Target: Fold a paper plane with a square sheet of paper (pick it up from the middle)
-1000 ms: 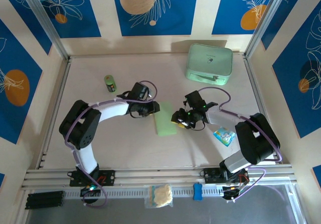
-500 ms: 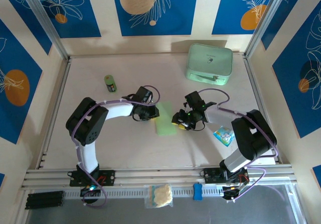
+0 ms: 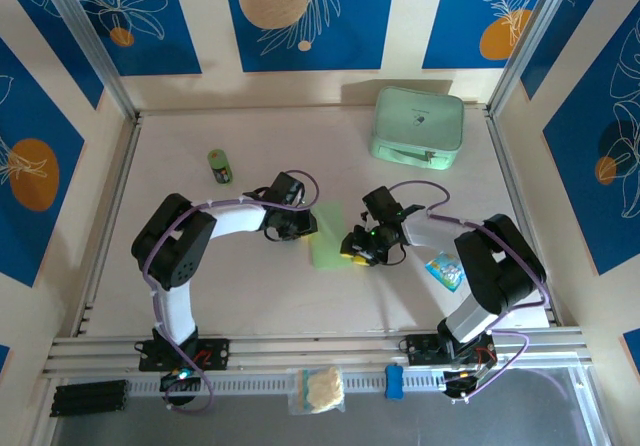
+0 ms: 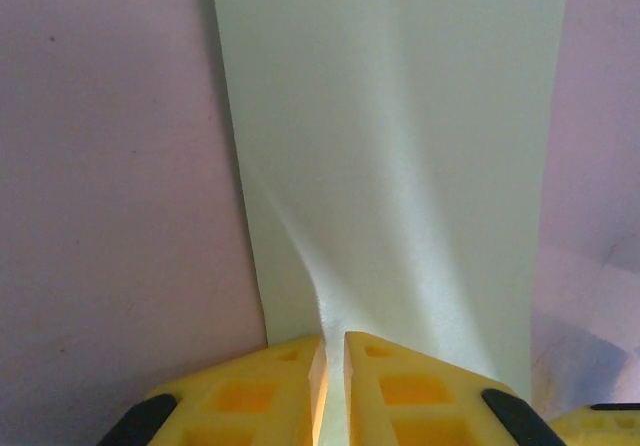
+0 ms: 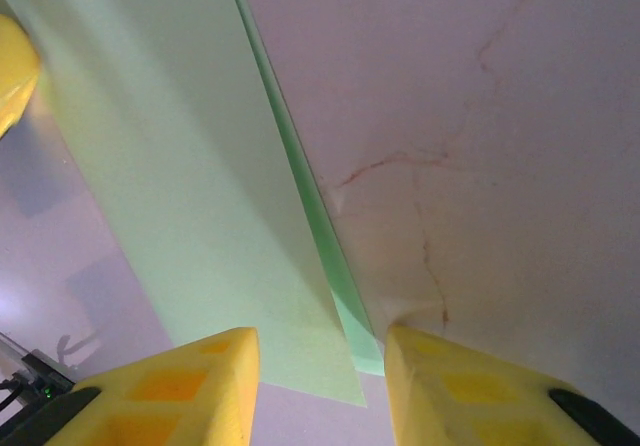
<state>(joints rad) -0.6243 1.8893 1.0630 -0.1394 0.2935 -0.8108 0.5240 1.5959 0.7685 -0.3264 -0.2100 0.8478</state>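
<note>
The square sheet of paper (image 3: 326,236) lies mid-table, folded into a narrow pale green strip. My left gripper (image 3: 305,224) is at its left long edge. In the left wrist view the yellow fingertips (image 4: 290,366) stand almost together, and a raised ridge of the paper (image 4: 400,146) runs in between them, so my left gripper (image 4: 335,351) is shut on it. My right gripper (image 3: 352,249) sits at the strip's near right corner. In the right wrist view my right gripper (image 5: 322,366) is open, and its fingers straddle the corner of the doubled paper (image 5: 200,186), whose lower layer peeks out.
A mint-green case (image 3: 418,126) stands at the back right. A small green bottle (image 3: 219,166) is at the back left. A blue-and-white packet (image 3: 446,270) lies beside the right arm. On the front rail are a pale bag (image 3: 318,389) and a blue piece (image 3: 394,381).
My left gripper moved in to the paper's left edge and closed on it. My right gripper slid down and left to the near right corner, and its jaws narrowed a little.
</note>
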